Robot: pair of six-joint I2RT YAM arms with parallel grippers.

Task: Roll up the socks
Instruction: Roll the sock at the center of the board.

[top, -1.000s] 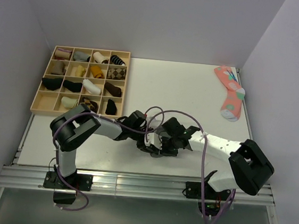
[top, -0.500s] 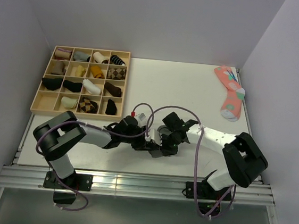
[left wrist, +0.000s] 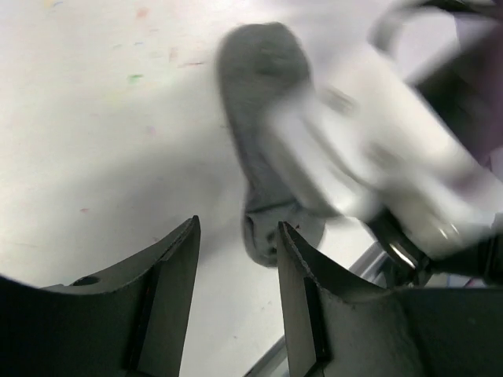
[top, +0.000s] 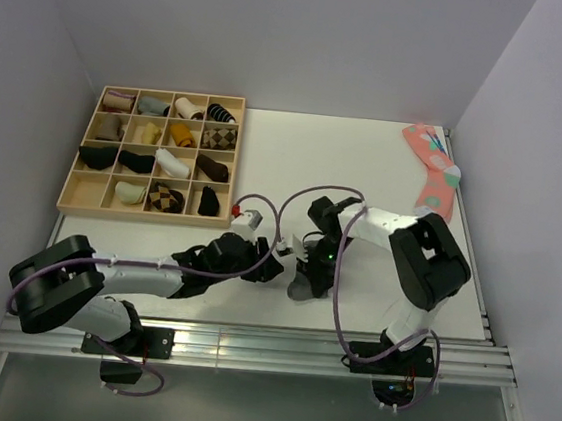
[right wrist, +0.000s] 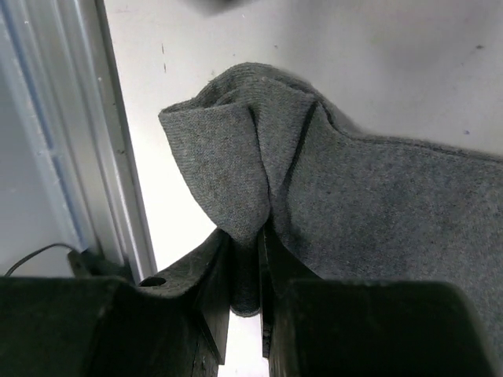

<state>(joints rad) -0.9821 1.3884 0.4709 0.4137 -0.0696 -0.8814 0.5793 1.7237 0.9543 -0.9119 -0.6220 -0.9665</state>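
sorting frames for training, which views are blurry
left wrist: the right arm is smeared by motion and the sock soft; right wrist: sharp, knit weave clear; top: sharp, evenly lit

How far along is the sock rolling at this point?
Done: no roll formed; the grey sock lies mostly flat. In hand: the right gripper is shut on a folded edge of it; the left gripper is open, holding nothing. Left: the rolling itself.
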